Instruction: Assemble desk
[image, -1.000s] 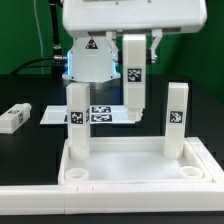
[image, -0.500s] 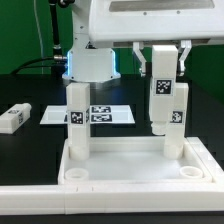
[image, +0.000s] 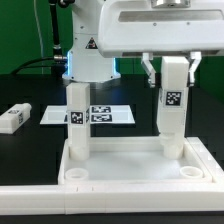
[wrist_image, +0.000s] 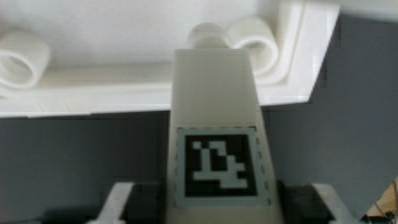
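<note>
The white desk top tray (image: 130, 152) lies at the front with round corner sockets. One white tagged leg (image: 76, 125) stands upright in its back left corner. My gripper (image: 173, 72) is shut on another white leg (image: 173, 115) and holds it upright over the right side of the tray. This leg covers the back right corner. In the wrist view the gripper (wrist_image: 221, 205) clamps the leg (wrist_image: 221, 110) at its tagged end. The leg's far end points at a corner socket (wrist_image: 231, 38). Whether it touches the socket I cannot tell.
A loose white leg (image: 13, 118) lies on the black table at the exterior view's left. The marker board (image: 105, 114) lies behind the tray. The robot base (image: 92, 55) stands behind that. A white bar (image: 40, 203) runs along the front.
My gripper has carried the leg from above the middle of the tray to the exterior view's right, and a little lower. It now covers the leg that stood at the back right.
</note>
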